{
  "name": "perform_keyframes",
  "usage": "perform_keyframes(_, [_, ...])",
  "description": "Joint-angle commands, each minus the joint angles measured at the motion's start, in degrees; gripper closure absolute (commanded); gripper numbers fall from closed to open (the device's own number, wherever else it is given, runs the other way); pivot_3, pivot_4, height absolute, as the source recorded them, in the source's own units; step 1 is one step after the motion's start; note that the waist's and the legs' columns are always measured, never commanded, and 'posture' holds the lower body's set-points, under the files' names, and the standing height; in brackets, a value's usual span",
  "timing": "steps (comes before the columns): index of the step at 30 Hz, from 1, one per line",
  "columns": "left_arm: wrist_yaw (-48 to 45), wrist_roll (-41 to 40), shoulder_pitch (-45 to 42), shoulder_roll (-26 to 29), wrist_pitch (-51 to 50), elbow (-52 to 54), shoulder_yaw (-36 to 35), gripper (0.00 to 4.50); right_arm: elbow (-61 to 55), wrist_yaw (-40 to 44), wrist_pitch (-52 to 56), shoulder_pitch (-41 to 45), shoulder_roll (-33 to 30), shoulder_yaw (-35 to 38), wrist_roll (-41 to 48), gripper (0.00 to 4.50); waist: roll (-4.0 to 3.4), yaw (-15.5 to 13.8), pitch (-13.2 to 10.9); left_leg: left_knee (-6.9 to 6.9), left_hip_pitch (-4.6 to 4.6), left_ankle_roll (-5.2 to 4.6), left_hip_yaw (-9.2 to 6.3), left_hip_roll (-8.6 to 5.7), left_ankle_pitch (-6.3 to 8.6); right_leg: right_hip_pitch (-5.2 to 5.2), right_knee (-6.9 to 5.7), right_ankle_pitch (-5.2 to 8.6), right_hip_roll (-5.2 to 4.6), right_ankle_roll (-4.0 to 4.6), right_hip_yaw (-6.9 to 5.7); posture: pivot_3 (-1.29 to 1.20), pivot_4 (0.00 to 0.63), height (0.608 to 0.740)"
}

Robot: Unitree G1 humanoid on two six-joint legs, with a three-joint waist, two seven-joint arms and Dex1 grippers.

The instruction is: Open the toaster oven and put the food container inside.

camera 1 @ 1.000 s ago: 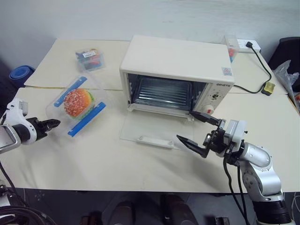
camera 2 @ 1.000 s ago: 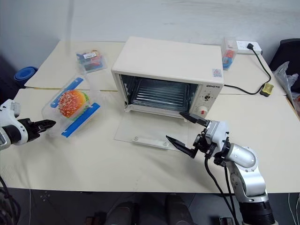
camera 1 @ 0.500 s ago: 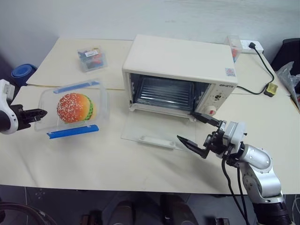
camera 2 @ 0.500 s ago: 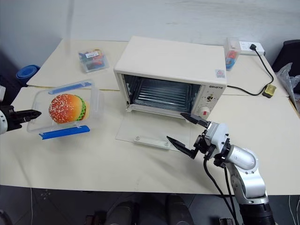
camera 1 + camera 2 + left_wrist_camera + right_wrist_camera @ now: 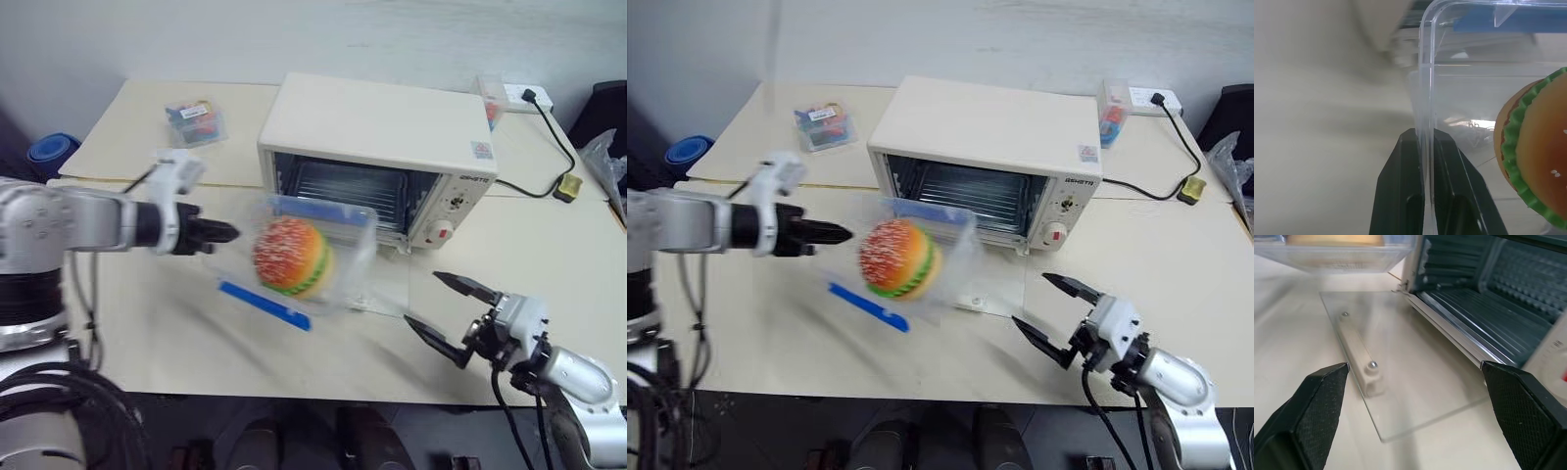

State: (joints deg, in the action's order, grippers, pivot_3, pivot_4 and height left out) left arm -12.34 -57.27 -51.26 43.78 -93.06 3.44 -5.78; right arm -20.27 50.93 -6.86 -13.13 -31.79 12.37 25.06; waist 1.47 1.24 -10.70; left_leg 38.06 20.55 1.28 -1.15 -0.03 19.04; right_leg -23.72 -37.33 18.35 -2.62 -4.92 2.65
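The cream-white toaster oven (image 5: 377, 122) stands at the table's middle back, its glass door (image 5: 1400, 377) dropped flat on the table and the wire rack (image 5: 1484, 318) bare. The clear food container (image 5: 304, 259) with blue clips and a burger inside hangs tilted in the air just in front of the open oven, above the door. My left gripper (image 5: 223, 233) is shut on the container's clear rim (image 5: 1426, 122) at its left side. Near the table's front right edge my right gripper (image 5: 451, 313) stands open and empty, pointing toward the door.
A smaller clear box of colourful items (image 5: 194, 121) lies at the back left. Behind the oven's right corner stand another small clear box (image 5: 490, 96) and a power strip with a black cable (image 5: 549, 137) running past a yellow-green object to the oven. A blue object (image 5: 44, 152) sits off the table's left edge.
My left arm has lifted the food container from the table's left side and swung it right, up to the front of the open oven. My right gripper has drawn back and down, away from the door.
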Motion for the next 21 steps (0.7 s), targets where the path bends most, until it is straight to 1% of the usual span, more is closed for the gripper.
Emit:
perform_keyframes(1, [5.2,3.2,-3.1,-5.3,0.6,-2.0,-0.8,4.50,-3.7,-2.1,-1.2,-2.0,0.6,2.0,0.0,0.00,0.00,0.3,0.0,0.00,-0.02,0.03,0.01,0.00,-0.02,0.00,-0.01,0.00,0.02,0.00,0.01,0.00,0.150,0.740])
perform_keyframes(4, [6.7,6.5,-4.5,-8.3,0.6,-3.2,0.4,4.50,-5.2,-3.5,-1.3,-3.3,1.4,1.7,-0.2,0.00,0.00,0.6,0.0,-0.01,-0.08,0.20,0.12,0.05,-0.11,-0.06,-0.10,0.00,0.13,0.00,0.13,0.00,0.150,0.740])
perform_keyframes(8, [7.7,12.1,-6.2,-11.4,0.9,-4.6,1.0,4.50,-6.3,-5.0,-1.7,-4.8,2.4,1.3,-0.7,0.00,0.00,0.2,0.0,0.00,-0.13,0.24,0.12,0.01,-0.16,-0.03,-0.11,0.01,0.10,-0.02,0.14,0.00,0.150,0.740])
perform_keyframes(10, [7.6,13.7,-6.6,-12.7,0.6,-4.7,0.1,3.84,-6.7,-5.7,-1.9,-5.5,3.0,1.1,-1.1,0.00,0.00,0.1,0.0,0.00,-0.15,0.23,0.12,-0.02,-0.16,0.01,-0.10,0.02,0.08,-0.02,0.14,0.00,0.150,0.740])
perform_keyframes(11, [6.8,13.9,-6.6,-13.0,0.6,-4.3,0.1,3.66,-6.9,-6.1,-2.0,-5.8,3.3,1.1,-1.1,0.00,0.00,0.1,0.0,0.00,-0.15,0.23,0.11,-0.02,-0.16,0.01,-0.10,0.02,0.08,-0.03,0.14,0.00,0.150,0.740])
perform_keyframes(14, [6.4,15.3,-6.5,-14.3,0.6,-4.1,-1.6,2.75,-6.8,-6.4,-2.8,-6.7,4.0,1.0,-1.3,0.00,0.00,0.1,0.0,0.00,-0.15,0.25,0.10,-0.01,-0.17,0.00,-0.11,0.02,0.08,-0.03,0.13,0.00,0.150,0.740])
perform_keyframes(17, [5.1,15.3,-6.5,-14.8,0.6,-3.9,-4.8,1.85,-6.2,-6.2,-3.8,-7.2,4.1,1.0,-1.4,0.00,0.00,0.3,0.0,0.00,-0.15,0.26,0.11,-0.01,-0.17,0.00,-0.11,0.02,0.08,-0.03,0.14,0.00,0.150,0.740])
perform_keyframes(18, [4.2,14.3,-6.6,-15.2,0.6,-4.0,-7.0,1.52,-5.8,-6.2,-4.2,-7.2,4.1,1.2,-1.2,0.00,0.00,0.3,0.0,-0.01,-0.15,0.28,0.11,0.00,-0.18,0.00,-0.12,0.02,0.10,-0.03,0.14,0.00,0.150,0.740])
perform_keyframes(19, [2.8,13.4,-6.4,-14.5,0.6,-3.9,-8.0,1.24,-5.5,-6.2,-4.4,-7.2,4.1,1.5,-0.9,0.00,0.00,0.3,0.0,-0.01,-0.16,0.30,0.11,0.02,-0.19,-0.01,-0.13,0.02,0.11,-0.03,0.13,0.00,0.150,0.740])
perform_keyframes(21, [-2.5,12.1,-4.8,-12.2,4.6,-1.2,-8.8,0.63,-4.8,-6.2,-4.3,-6.9,4.1,2.4,0.5,0.00,0.00,0.4,0.0,-0.01,-0.16,0.30,0.11,0.02,-0.19,-0.01,-0.13,0.02,0.11,-0.03,0.13,0.00,0.150,0.740])
